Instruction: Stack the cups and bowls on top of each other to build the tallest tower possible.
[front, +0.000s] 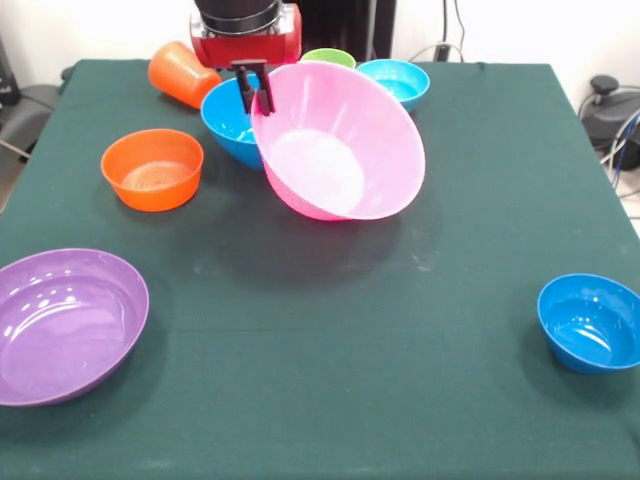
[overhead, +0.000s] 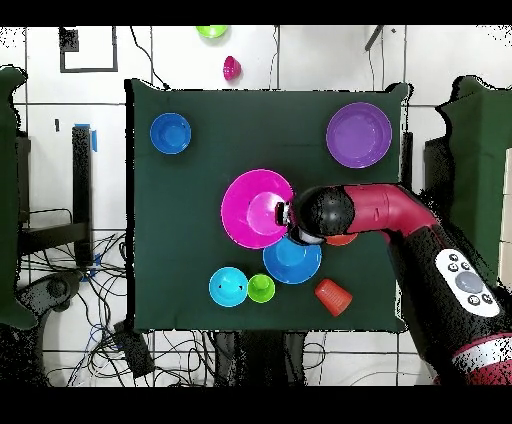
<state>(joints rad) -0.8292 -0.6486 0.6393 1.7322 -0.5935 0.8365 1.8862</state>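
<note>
My gripper (front: 256, 92) is shut on the rim of the huge pink bowl (front: 335, 145), which hangs tilted with its opening facing the camera and its lower edge near the table. In the overhead view the gripper (overhead: 287, 213) is at the pink bowl's (overhead: 255, 208) right rim. The medium blue bowl (front: 232, 122) sits just behind and beside it. The orange ribbed cup (front: 183, 73) lies on its side at the far left. The lime green cup (front: 328, 57) and the cyan bowl (front: 393, 82) stand behind. No tower stands.
The small orange bowl (front: 152, 168) sits at the left, the purple bowl (front: 68, 323) at the near left and the small dark blue bowl (front: 590, 322) near the right edge. Small green (overhead: 211, 31) and pink (overhead: 231, 68) objects lie on the floor off the table.
</note>
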